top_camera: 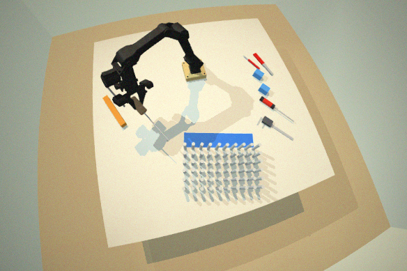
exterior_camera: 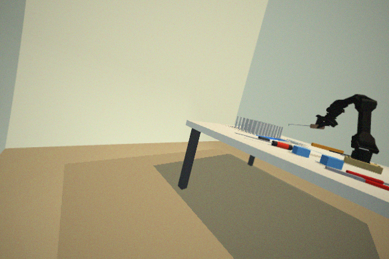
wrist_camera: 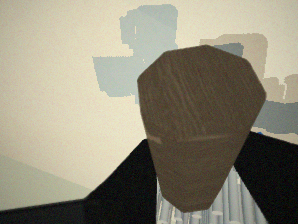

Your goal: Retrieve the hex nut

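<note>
My gripper (top_camera: pixel 134 97) (exterior_camera: pixel 321 123) is shut on the brown wooden handle (top_camera: pixel 139 106) (exterior_camera: pixel 314 126) (wrist_camera: pixel 200 125) of a thin metal pick. It holds the pick in the air above the mat, left of the spacers. The pick's rod (top_camera: pixel 158 130) (exterior_camera: pixel 300 124) points down toward the field's near left corner. The grey standing spacers (top_camera: pixel 223 171) (exterior_camera: pixel 258 127) (wrist_camera: pixel 235 200) form a dense grid. The blue taped strip (top_camera: pixel 217 137) lies along their side nearest the arm's base. I cannot make out the hex nut among the spacers.
An orange bar (top_camera: pixel 114 111) (exterior_camera: pixel 328 148) lies left of the gripper. At the right lie two blue cubes (top_camera: pixel 258 74) (top_camera: pixel 264 88), two red-handled tools (top_camera: pixel 260 60), a red-and-black screwdriver (top_camera: pixel 268 102) and a grey-headed tool (top_camera: pixel 267 121). The arm's base (top_camera: pixel 194 72) stands at the back.
</note>
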You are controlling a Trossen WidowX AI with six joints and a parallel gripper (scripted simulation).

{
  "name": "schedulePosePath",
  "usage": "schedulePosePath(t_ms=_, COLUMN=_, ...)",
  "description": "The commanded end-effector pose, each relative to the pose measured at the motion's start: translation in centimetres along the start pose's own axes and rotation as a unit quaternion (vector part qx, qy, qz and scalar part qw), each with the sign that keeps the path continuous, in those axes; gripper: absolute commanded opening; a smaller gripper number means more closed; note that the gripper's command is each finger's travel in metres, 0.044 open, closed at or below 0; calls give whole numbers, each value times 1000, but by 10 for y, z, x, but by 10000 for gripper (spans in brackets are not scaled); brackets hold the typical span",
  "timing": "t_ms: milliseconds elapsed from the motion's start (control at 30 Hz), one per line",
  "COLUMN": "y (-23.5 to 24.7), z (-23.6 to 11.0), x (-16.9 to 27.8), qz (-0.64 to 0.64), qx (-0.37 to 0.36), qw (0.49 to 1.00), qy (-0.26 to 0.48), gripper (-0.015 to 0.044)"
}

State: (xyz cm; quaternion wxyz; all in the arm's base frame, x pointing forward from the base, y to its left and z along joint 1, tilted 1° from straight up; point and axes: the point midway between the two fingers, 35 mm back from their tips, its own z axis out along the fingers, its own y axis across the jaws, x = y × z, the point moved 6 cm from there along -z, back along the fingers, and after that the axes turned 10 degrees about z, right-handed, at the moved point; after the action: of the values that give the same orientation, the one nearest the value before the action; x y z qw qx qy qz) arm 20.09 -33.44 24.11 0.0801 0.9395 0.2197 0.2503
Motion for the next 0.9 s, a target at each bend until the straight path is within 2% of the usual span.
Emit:
schedulePosePath(t_ms=0, y=-7, z=2, x=15, qz=-75, qx=4, qw=997, qy=-5, gripper=0)
schedulePosePath(t_ms=433, y=-29, z=15, x=56, qz=-293, qx=25, qw=956, qy=-17, gripper=0)
schedulePosePath(t_ms=867, y=-55, z=24, x=93, qz=-497, qx=45, qw=866, qy=-22, gripper=0)
